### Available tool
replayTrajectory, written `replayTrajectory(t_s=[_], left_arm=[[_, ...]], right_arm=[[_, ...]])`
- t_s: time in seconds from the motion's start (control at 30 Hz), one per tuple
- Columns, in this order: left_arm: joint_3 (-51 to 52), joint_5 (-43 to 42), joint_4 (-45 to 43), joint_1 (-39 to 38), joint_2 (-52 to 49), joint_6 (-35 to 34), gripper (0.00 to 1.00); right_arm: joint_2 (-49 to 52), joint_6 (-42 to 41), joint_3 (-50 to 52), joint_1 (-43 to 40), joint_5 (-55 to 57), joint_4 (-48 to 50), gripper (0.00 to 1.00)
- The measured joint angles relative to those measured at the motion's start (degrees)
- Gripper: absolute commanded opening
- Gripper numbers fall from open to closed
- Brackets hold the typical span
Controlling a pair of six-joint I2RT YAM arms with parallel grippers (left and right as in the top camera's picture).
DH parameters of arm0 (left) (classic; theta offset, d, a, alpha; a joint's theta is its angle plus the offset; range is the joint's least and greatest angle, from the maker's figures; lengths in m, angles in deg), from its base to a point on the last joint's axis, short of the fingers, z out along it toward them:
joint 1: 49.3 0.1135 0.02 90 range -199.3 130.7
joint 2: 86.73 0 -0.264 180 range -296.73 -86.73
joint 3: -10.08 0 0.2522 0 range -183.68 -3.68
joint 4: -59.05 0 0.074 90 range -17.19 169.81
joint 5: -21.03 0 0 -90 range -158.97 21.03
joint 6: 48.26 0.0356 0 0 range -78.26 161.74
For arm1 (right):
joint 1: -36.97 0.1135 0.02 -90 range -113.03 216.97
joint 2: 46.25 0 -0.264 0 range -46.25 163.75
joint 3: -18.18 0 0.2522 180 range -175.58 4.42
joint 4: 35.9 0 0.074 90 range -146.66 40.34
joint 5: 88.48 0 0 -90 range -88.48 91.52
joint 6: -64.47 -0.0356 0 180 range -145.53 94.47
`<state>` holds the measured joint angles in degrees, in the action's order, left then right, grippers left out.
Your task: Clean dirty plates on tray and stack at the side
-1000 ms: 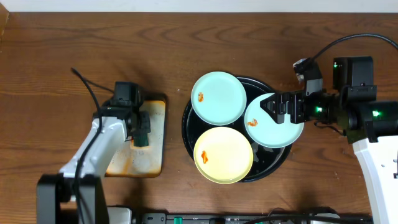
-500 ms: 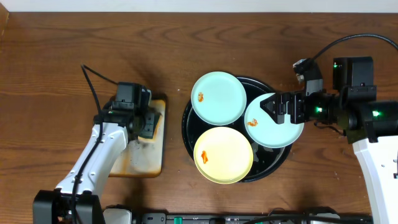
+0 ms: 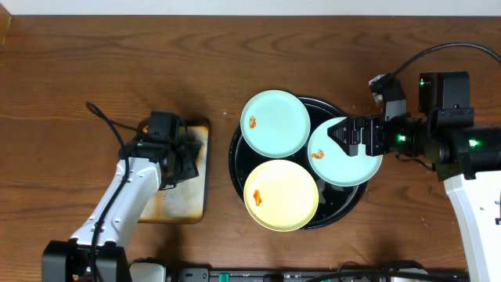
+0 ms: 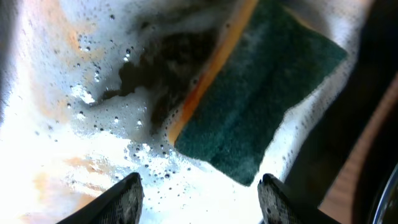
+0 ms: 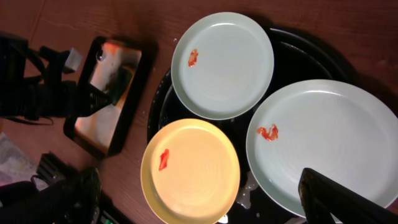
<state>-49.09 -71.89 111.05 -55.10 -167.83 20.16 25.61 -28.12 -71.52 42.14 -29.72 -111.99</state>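
Note:
Three plates lie on the round black tray (image 3: 236,160): a pale blue-green plate (image 3: 275,123) at the back, another blue-green plate (image 3: 344,163) on the right and a pale yellow plate (image 3: 282,196) in front. Each carries a small orange smear. My right gripper (image 3: 352,137) hovers open over the right plate (image 5: 323,143), holding nothing. My left gripper (image 4: 199,193) is open above the foamy metal tray (image 3: 180,205). A green and orange sponge (image 4: 261,106) lies loose in the suds just ahead of its fingertips (image 4: 127,193).
The rectangular rust-stained tray (image 5: 102,118) sits left of the black tray (image 5: 311,53) on the brown wooden table (image 3: 94,55). A black cable (image 3: 106,117) loops behind the left arm. Water droplets lie on the black tray between the plates.
My left gripper has opened and let go of the sponge, which now lies in the foam. The left arm shifted slightly over the metal tray. The right arm has stayed still.

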Motion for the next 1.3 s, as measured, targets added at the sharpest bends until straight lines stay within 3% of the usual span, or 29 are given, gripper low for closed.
replayTrajectory(t_s=[0.33, 0.5, 0.57, 0.7, 0.73, 1.0, 1.3], left_arm=[[1.1, -1.0, -3.7, 0.0, 0.0, -7.8, 0.5], [3.2, -1.0, -4.5, 0.0, 0.0, -11.5, 0.56], [5.7, -1.0, -6.8, 0.0, 0.0, -13.1, 0.47], [7.2, -1.0, -11.6, 0.0, 0.0, -14.3, 0.1], [7.2, -1.0, -12.1, 0.0, 0.0, -14.6, 0.08], [7.2, -0.3, -11.4, 0.0, 1.0, -12.6, 0.07], [7.0, 2.9, -4.8, 0.0, 8.5, -0.8, 0.08]], right_arm=[[0.0, 0.0, 0.0, 0.0, 0.0, -0.1, 0.99], [0.0, 0.0, 0.0, 0.0, 0.0, -0.3, 0.99], [0.0, 0.0, 0.0, 0.0, 0.0, -0.4, 0.99], [0.0, 0.0, 0.0, 0.0, 0.0, -0.5, 0.99], [0.0, 0.0, 0.0, 0.0, 0.0, -0.5, 0.99], [0.0, 0.0, 0.0, 0.0, 0.0, -0.9, 0.99], [0.0, 0.0, 0.0, 0.0, 0.2, -0.9, 0.99]])
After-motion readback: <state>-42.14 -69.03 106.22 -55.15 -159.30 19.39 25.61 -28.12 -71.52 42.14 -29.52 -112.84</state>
